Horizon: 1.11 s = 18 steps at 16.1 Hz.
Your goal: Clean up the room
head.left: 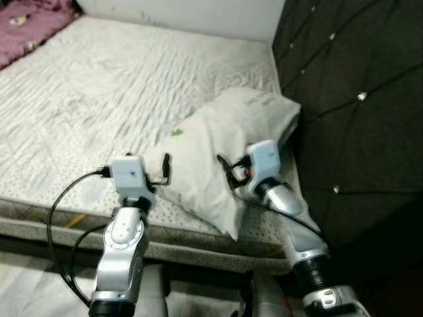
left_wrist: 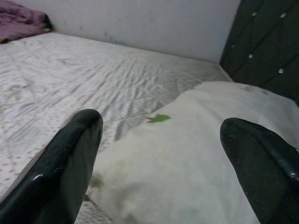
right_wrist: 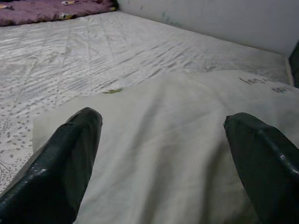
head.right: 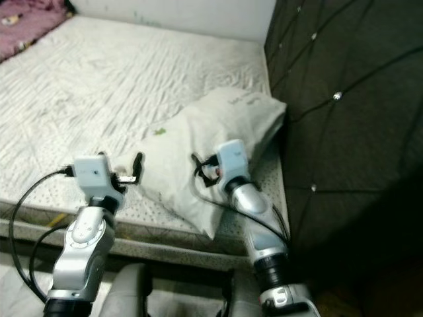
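Observation:
A white pillow point(head.left: 225, 139) lies skewed on the mattress point(head.left: 99, 86) near the bed's front right corner. One end of it hangs over the bed edge and the other points at the headboard. It bears a small green mark point(head.left: 176, 133). My left gripper point(head.left: 163, 172) is open at the pillow's left edge, its fingers point(left_wrist: 70, 158) astride the pillow's corner. My right gripper point(head.left: 228, 173) is open too, low over the pillow's near right part, with the pillow point(right_wrist: 168, 154) spread between its fingers point(right_wrist: 65, 163).
A dark tufted headboard point(head.left: 357, 99) rises along the right of the bed. A purple blanket point(head.left: 26, 23) is bunched at the far left corner. A white wall point(head.left: 198, 13) closes the far side. The bed's front edge point(head.left: 59, 224) runs just before my arms.

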Tool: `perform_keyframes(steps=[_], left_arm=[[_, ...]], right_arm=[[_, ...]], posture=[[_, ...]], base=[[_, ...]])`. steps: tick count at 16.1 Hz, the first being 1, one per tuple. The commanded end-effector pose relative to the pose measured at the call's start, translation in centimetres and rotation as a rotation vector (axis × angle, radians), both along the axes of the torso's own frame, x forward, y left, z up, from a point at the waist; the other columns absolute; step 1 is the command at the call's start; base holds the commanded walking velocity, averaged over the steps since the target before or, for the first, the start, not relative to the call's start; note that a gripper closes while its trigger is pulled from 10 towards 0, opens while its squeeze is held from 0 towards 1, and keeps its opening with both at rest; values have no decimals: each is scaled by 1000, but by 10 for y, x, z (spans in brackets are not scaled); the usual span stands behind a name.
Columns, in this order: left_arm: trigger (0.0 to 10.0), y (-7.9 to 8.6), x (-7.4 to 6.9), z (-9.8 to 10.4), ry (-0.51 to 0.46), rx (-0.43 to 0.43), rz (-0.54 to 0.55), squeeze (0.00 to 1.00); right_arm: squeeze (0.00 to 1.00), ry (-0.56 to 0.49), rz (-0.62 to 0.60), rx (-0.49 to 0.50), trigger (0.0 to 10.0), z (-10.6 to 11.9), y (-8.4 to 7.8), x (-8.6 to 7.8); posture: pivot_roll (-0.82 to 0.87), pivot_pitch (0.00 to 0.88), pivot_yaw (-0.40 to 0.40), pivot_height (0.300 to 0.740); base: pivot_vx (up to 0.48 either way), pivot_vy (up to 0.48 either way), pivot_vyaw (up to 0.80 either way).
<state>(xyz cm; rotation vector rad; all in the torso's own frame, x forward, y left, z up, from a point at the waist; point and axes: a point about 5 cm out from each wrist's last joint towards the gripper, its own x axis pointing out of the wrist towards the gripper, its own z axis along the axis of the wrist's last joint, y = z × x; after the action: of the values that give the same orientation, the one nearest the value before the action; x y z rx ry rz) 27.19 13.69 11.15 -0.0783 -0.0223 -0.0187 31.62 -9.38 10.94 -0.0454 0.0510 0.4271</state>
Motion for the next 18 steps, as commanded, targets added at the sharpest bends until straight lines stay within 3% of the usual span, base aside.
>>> perform_keyframes(steps=[1, 4, 5, 6, 9, 13, 15, 18], left_arm=[[10000, 7, -2, -5, 37, 12, 44, 0], [10000, 13, -4, -7, 54, -2, 55, 0], [10000, 9, -4, -6, 63, -12, -26, 0], [10000, 9, -6, -3, 33, 39, -62, 0], [10000, 18, -8, -2, 13, 190, -16, 0], [10000, 27, -3, -1, 28, 174, 12, 0], [10000, 21, -1, 2, 22, 125, -57, 0], [10000, 18, -1, 4, 6, 156, -35, 0]], right_arm=[[0, 16, -7, 10, 10000, -4, 2, -4], [0, 18, -1, 18, 10000, -7, 5, -13], [0, 34, -13, 20, 10000, -9, 3, -12], [0, 37, -7, 19, 10000, -8, 2, -13], [0, 75, -16, -12, 10000, -14, -2, -5], [0, 130, 29, -67, 10000, -15, 3, -4], [0, 168, 33, -97, 10000, -22, 2, -6], [0, 232, 52, -122, 10000, -31, 2, -8]], posture=[[65, 0, -57, 607], [63, 0, -47, 577], [67, 0, -51, 557], [75, 2, -45, 542], [96, 24, -42, 512], [74, 3, -35, 512], [75, 6, -36, 512], [90, 8, -47, 512]], base=[[0, 0, 0], [0, 0, 0], [0, 0, 0], [0, 0, 0], [0, 0, 0], [0, 0, 0], [0, 0, 0], [0, 0, 0]])
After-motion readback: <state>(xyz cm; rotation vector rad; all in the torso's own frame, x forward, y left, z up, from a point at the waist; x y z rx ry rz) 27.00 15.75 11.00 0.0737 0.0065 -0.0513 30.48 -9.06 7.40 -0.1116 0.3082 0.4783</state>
